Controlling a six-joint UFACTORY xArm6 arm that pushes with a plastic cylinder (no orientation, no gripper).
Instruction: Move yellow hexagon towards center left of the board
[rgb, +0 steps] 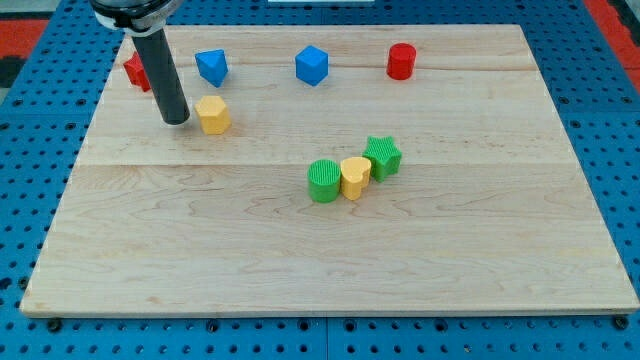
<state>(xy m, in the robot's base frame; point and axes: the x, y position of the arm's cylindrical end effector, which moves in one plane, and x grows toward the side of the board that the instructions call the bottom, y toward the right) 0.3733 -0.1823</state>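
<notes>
The yellow hexagon (213, 115) sits on the wooden board (330, 260) at the upper left. My tip (176, 120) rests on the board just to the left of the yellow hexagon, with a small gap between them. The dark rod rises from the tip toward the view's top left and hides part of a red block (133, 71) behind it.
A blue block (211, 67) lies just above the yellow hexagon. A blue hexagon-like block (312, 66) and a red cylinder (401, 61) lie along the top. Near the centre, a green cylinder (324, 181), a yellow heart-shaped block (355, 177) and a green star (383, 157) touch in a row.
</notes>
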